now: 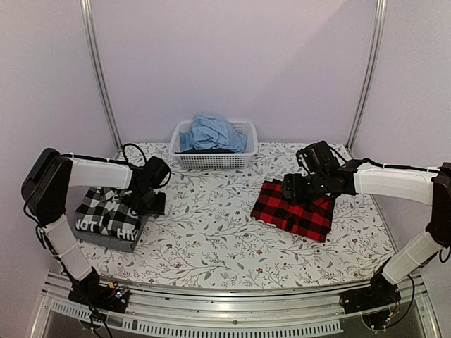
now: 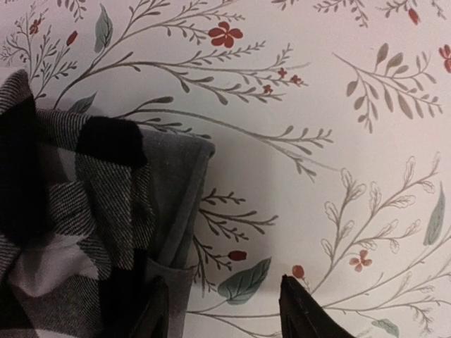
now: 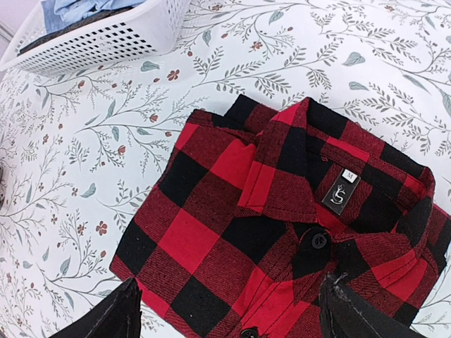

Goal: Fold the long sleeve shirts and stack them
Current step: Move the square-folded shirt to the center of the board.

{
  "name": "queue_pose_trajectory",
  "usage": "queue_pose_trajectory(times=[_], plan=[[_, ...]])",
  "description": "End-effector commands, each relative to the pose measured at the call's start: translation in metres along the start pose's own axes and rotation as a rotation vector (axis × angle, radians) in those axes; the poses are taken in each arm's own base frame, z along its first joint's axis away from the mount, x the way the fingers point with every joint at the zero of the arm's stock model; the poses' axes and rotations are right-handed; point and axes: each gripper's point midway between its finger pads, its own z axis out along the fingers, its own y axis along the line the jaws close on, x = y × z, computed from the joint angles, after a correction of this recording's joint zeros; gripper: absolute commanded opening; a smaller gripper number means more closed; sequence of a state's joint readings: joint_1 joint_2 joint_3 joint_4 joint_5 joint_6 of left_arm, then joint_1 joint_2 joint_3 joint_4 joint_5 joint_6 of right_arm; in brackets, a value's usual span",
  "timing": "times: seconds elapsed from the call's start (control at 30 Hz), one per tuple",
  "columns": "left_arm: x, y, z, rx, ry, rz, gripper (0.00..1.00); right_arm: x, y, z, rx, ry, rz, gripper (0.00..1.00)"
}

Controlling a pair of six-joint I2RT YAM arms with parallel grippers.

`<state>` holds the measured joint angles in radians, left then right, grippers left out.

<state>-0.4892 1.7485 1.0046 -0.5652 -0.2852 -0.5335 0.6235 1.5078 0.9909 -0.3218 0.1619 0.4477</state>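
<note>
A folded red-and-black check shirt [image 1: 294, 210] lies right of the table's middle, collar and label up [image 3: 282, 225]. My right gripper [image 1: 292, 189] hovers over its far left part, open [image 3: 229, 310], fingers astride the cloth without touching it. At the left, a black-and-white check shirt [image 1: 104, 208] lies on a dark grey shirt [image 1: 116, 236]. My left gripper [image 1: 151, 201] sits at that stack's right edge, closing [image 2: 224, 303]. One of its fingers [image 2: 156, 310] is over the grey cloth's edge [image 2: 176, 211]; the other is over the bare tablecloth.
A white basket [image 1: 243, 130] holding blue cloth [image 1: 211, 132] stands at the back centre, also in the right wrist view [image 3: 106, 42]. The floral tablecloth [image 1: 204, 218] covers the table. Metal posts rise at both back corners, and a rail runs along the near edge.
</note>
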Motion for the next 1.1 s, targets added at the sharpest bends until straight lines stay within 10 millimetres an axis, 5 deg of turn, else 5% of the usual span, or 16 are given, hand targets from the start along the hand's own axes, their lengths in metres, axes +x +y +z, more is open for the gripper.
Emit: queue_pose_trajectory(times=[0.0,0.33,0.67,0.8,0.97,1.07], plan=[[-0.012,0.006,-0.010,-0.049,-0.043,-0.004,0.53,-0.013,0.006,-0.010,-0.022,-0.036,0.001,0.85],[-0.017,0.008,0.029,-0.114,-0.001,0.048,0.43,-0.010,0.003,-0.015,-0.021,-0.037,0.017,0.85],[-0.017,0.030,0.034,-0.267,0.007,0.049,0.40,-0.005,-0.001,-0.020,-0.019,-0.045,0.036,0.85],[-0.011,0.029,0.043,-0.245,0.033,0.055,0.28,-0.005,0.000,-0.020,-0.025,-0.041,0.037,0.85],[-0.005,0.021,0.049,-0.190,0.051,0.068,0.01,-0.004,-0.001,-0.021,-0.025,-0.042,0.038,0.85],[-0.009,0.007,0.042,-0.125,0.038,0.062,0.00,-0.003,-0.001,-0.021,-0.024,-0.040,0.040,0.85]])
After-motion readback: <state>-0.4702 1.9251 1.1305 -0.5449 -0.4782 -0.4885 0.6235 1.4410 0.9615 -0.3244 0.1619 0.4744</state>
